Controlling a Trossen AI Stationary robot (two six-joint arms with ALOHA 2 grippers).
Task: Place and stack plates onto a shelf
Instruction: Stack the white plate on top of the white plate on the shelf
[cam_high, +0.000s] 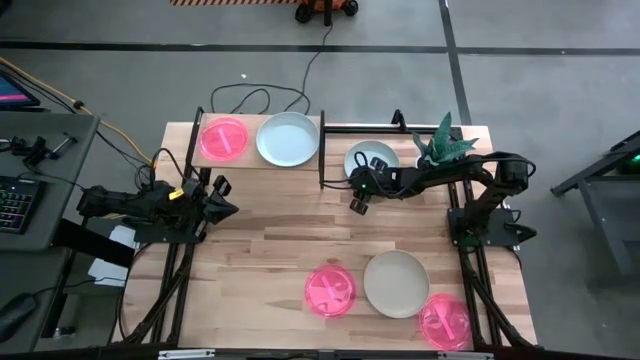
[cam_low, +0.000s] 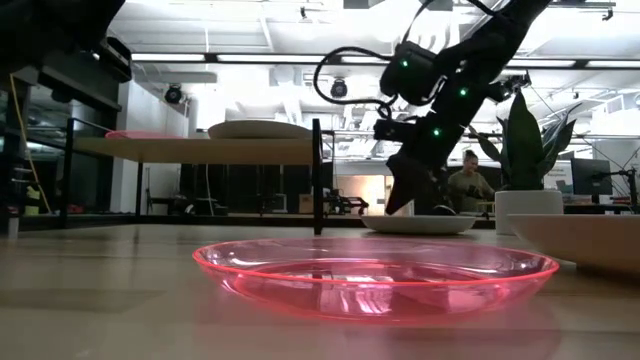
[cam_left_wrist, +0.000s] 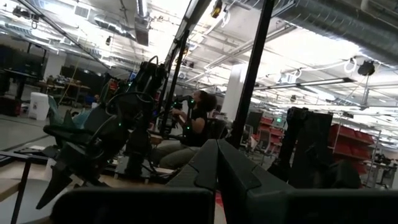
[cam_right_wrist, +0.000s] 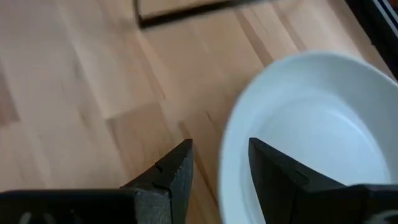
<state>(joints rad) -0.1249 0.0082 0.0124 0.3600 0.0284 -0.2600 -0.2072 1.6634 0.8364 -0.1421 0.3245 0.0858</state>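
The shelf (cam_high: 252, 160) carries a pink plate (cam_high: 222, 138) and a pale blue-white plate (cam_high: 288, 138). A second pale plate (cam_high: 378, 158) lies flat on the table beside the plant pot. My right gripper (cam_right_wrist: 221, 152) is open and points down over this plate's near-left rim (cam_right_wrist: 227, 162), one finger outside it and one over the bowl. In the low view its fingertips (cam_low: 397, 205) hang just above that plate (cam_low: 420, 224). My left gripper (cam_high: 224, 196) is shut and waits at the table's left, near the shelf. Two pink plates (cam_high: 332, 290) (cam_high: 444, 322) and a cream plate (cam_high: 396, 283) lie near the front edge. My right gripper straddles the pale plate's rim from above, but I cannot tell whether either finger touches it.
A potted plant (cam_high: 442, 148) stands right of the pale plate, close to my right arm. Black metal posts (cam_high: 322, 150) rise between the shelf and that plate. Bare tabletop (cam_high: 280, 230) lies in the middle. A person (cam_low: 468, 185) sits in the room beyond.
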